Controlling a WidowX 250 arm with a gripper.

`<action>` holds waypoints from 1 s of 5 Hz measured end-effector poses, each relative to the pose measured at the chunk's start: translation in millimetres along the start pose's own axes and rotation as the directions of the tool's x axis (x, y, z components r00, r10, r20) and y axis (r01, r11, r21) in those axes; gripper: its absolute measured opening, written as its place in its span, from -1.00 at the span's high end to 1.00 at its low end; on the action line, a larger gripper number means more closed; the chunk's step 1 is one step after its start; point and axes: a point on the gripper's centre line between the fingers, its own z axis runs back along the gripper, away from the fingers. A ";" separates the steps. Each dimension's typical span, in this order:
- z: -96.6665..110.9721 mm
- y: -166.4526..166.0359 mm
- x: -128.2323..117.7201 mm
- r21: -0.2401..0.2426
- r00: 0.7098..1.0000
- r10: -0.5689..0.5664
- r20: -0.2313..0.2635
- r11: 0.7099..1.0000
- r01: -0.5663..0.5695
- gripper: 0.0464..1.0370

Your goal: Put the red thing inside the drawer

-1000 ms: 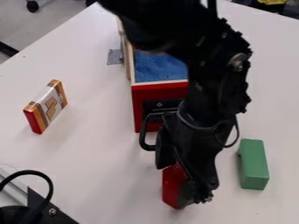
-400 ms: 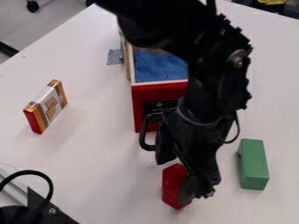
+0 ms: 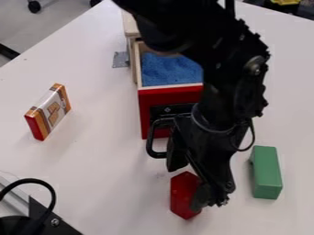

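Noted slight shift of claw (image 3: 187, 187) off unmoved red block (image 3: 182, 195), with fingers spread apart, gripping nothing. Apparently needs grasping before transfer into open drawer (image 3: 169, 97).

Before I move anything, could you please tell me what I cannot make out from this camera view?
- Camera view: the right part of the drawer's inside, hidden by the arm.
- Camera view: the red block's right side, covered by the tool; whether they touch is unclear.
- Camera view: the black thing at lower left, cut off by the edge.
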 end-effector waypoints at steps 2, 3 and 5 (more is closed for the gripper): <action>-9.2 5.5 2.8 0.019 1.000 -0.006 -0.026 1.000 0.007 -0.93; -16.0 7.1 3.9 0.022 0.999 -0.003 -0.032 1.000 0.004 -0.84; -16.3 6.4 3.4 0.015 0.999 -0.015 -0.034 1.000 0.016 -0.40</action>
